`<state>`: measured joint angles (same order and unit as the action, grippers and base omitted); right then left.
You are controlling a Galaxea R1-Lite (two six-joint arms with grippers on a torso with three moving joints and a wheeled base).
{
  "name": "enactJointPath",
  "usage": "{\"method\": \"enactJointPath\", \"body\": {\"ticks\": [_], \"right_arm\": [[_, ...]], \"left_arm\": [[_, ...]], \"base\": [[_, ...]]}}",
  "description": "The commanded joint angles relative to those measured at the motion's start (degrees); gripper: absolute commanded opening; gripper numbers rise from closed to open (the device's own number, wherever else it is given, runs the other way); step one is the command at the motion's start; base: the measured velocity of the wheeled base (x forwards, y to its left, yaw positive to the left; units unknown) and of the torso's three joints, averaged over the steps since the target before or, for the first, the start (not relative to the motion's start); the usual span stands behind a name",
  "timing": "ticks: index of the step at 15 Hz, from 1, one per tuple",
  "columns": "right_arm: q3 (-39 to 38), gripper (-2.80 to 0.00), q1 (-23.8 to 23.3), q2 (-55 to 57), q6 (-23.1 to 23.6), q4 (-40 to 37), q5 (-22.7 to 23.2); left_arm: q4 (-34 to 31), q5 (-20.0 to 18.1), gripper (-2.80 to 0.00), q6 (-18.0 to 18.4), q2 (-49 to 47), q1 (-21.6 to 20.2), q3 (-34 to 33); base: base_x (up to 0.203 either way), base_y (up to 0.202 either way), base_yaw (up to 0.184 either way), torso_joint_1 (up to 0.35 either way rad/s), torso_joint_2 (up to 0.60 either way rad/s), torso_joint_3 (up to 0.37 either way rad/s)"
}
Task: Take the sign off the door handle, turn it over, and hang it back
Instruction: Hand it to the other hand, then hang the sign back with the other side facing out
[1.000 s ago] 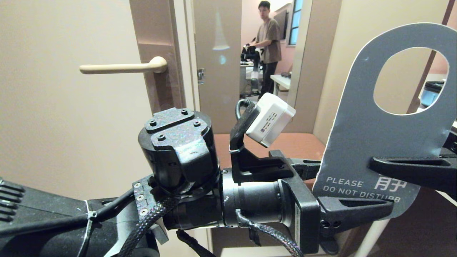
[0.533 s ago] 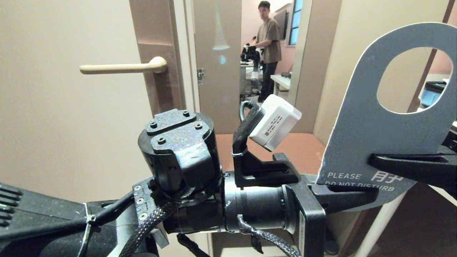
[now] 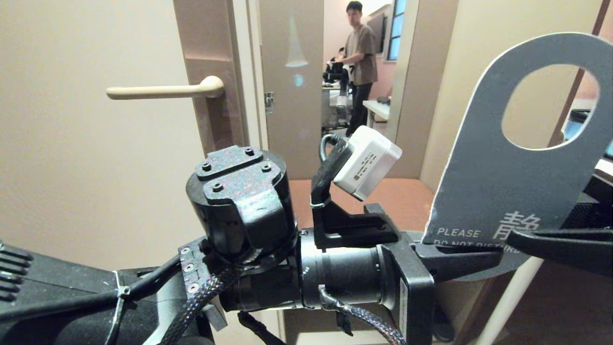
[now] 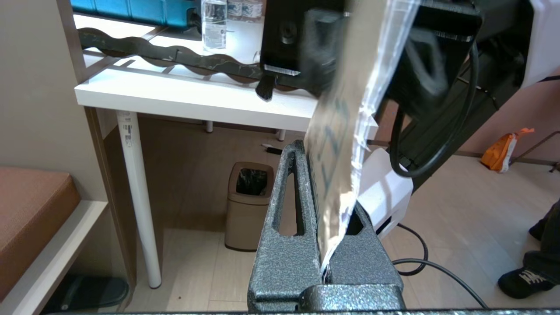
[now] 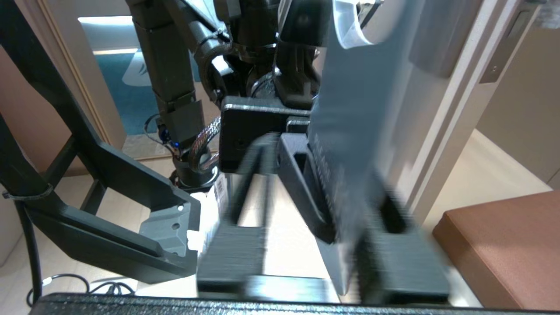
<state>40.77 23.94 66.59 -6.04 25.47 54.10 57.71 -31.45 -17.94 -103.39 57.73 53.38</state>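
Right of the door handle (image 3: 165, 90), the left claw (image 3: 471, 256) clamps the sign (image 3: 517, 182); the right claw (image 3: 550, 242) stands parted around it.

The left arm reaches level across the near foreground, its gripper (image 3: 467, 258) clamped on the sign's (image 3: 503, 191) lower end. The right gripper (image 3: 555, 242) comes from the right, fingers parted.

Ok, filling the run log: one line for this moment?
sign: off door handle | left gripper: shut on sign | right gripper: open around sign
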Motion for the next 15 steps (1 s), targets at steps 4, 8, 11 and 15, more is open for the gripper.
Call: {"method": "enactJointPath", "body": {"ticks": [4,8,11,15], "right_arm": [[-0.69,0.00,-0.04,-0.57,0.06,0.24,0.13],[-2.71,0.00,-0.04,-2.27,0.15,0.29,-0.05],[-4.54,0.00,-0.21,-4.03,0.15,0.29,-1.27],[-6.46,0.00,-0.21,-5.57,0.15,0.29,-4.39]], "left_arm": [[0.30,-0.17,-2.80,-0.16,0.13,0.01,-0.30],[0.30,0.07,-2.80,-0.16,0.56,-1.66,-0.63],[0.30,0.07,-2.80,0.00,2.08,-3.67,-2.26],[0.30,0.07,-2.80,0.16,5.68,-5.59,-5.94]], "base": [[0.000,0.000,0.000,0.000,0.00,0.000],[0.000,0.000,0.000,0.000,0.00,0.000],[0.000,0.000,0.000,0.000,0.00,0.000],[0.000,0.000,0.000,0.000,0.00,0.000]]}}
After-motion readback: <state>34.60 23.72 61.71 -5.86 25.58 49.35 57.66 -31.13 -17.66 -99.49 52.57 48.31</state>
